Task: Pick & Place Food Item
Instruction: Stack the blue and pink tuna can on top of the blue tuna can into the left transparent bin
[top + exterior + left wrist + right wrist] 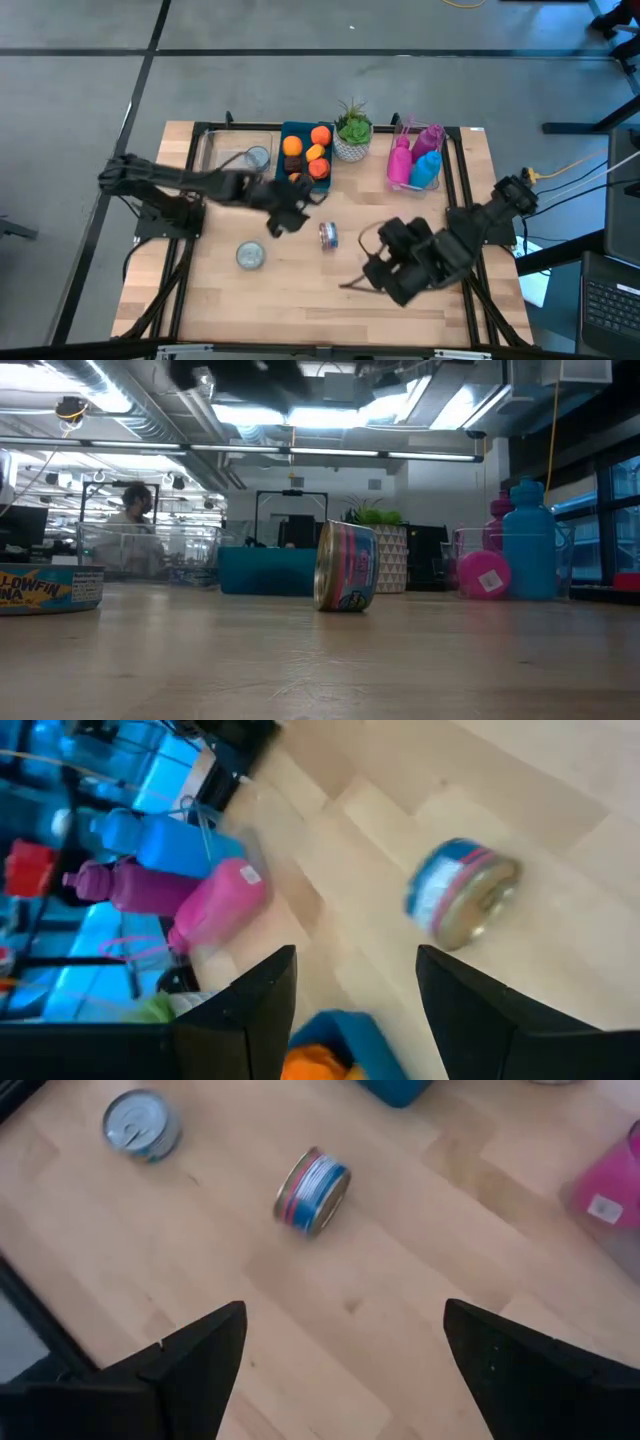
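Observation:
A tuna can (327, 235) stands on its rim on the wooden table, mid-table; it also shows in the low view (345, 567) and both wrist views (462, 892) (312, 1190). A second can (250, 255) lies flat nearer the front left (140, 1123). My left gripper (285, 213) hovers left of the rim-standing can, beside the blue tray; its fingers (355, 960) are open with nothing between them. My right gripper (378, 265) hangs right of that can, toward the near edge, wide open (345, 1310) and empty.
At the back, a blue tray (300, 135) holds orange and dark fruits. Left of it is a clear bin (215, 150) with a third can. A potted plant (352, 130) stands to the right, then a clear holder with pink and blue bottles (415, 160). Bare wood lies along the front.

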{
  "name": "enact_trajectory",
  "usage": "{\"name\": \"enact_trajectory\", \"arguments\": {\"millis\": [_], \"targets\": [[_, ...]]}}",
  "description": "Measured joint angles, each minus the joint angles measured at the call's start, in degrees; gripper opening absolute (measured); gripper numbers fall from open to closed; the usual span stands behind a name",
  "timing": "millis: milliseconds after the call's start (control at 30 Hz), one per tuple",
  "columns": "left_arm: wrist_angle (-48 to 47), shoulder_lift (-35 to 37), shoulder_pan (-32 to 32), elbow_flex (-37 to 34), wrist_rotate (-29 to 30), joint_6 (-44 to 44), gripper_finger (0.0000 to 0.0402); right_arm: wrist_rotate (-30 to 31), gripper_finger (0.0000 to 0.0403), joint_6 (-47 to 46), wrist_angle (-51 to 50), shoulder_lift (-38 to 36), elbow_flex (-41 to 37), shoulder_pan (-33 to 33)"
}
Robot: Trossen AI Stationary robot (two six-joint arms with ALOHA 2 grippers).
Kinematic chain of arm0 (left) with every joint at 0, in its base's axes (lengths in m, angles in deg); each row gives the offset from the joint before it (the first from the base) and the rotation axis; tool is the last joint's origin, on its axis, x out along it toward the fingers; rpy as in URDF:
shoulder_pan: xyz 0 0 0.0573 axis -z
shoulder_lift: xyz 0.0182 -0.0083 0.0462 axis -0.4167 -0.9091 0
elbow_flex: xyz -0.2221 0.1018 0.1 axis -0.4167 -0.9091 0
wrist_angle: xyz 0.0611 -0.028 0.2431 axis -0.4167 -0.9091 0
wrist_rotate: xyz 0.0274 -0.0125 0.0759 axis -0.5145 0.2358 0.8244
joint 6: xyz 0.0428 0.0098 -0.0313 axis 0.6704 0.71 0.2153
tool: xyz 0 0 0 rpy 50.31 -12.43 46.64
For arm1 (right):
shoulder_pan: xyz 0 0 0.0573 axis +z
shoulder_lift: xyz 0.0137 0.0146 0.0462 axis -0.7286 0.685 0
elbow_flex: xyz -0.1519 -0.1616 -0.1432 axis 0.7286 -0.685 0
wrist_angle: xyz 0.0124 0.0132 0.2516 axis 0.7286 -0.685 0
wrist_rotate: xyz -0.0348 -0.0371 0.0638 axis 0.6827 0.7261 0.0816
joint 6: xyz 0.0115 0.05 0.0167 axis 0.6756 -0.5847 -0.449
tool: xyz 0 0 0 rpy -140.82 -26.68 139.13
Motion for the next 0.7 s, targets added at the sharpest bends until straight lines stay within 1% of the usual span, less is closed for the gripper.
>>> {"name": "enact_trajectory", "arguments": {"millis": [100, 200, 233, 267, 333, 367, 400, 500, 567, 633, 700], "targets": [[-6.26, -7.6, -4.09, 8.9, -4.28, 4.09, 0.0198, 1.26, 0.0341, -1.62, -0.92, 0.02, 0.0, 3.27], [-14.57, -17.6, -6.13, 17.27, -7.67, 6.57, 0.0198, 2.52, 0.0341, -6.1, -4.36, 0.02, -0.01, 6.67], [-15.58, -20.64, -6.21, 19.16, -9.32, 6.4, 0.0198, 3.02, 0.0341, -7.66, -4.77, 0.01, -0.25, 7.82], [-15.82, -22.45, -6.49, 20.19, -12.2, 4.97, 0.0198, 3.88, 0.0341, -8.22, -4.33, -0.16, -0.93, 8.84], [-17.36, -24.1, -6.91, 20.66, -18.8, 2.99, 0.0198, 4.73, 0.0341, -9.46, -4.64, -0.17, -2.25, 11.06], [-17.39, -24.45, -6.55, 20.98, -20.15, 3.62, 0.0199, 4.97, 0.0341, -10.55, -4.41, -0.17, -3.08, 12.12], [-17.18, -25.1, -5.97, 21.25, -19.81, 5.32, 0.02, 4.97, 0.0341, -11.78, -4.42, -0.17, -3.98, 13.01], [-17.49, -27.45, -4.56, 20.97, -11.56, 9.05, 0.0209, 3.74, 0.0341, -16.05, -4.45, -0.16, -6.87, 15.23], [-16.73, -28.9, -4.06, 20.78, -7.05, 10.22, 0.022, 2.48, 0.0341, -18.4, -4.48, -0.15, -8.2, 16.55], [-14.59, -29.29, -4.12, 20.97, -4.18, 10.17, 0.0233, 2.06, 0.0341, -20.98, -4.47, -0.17, -9.76, 17.89], [-13.75, -29.62, -4.13, 21.17, -3.53, 10.01, 0.0244, 1.69, 0.0341, -23.42, -4.49, -0.15, -11.21, 19.3]]}}
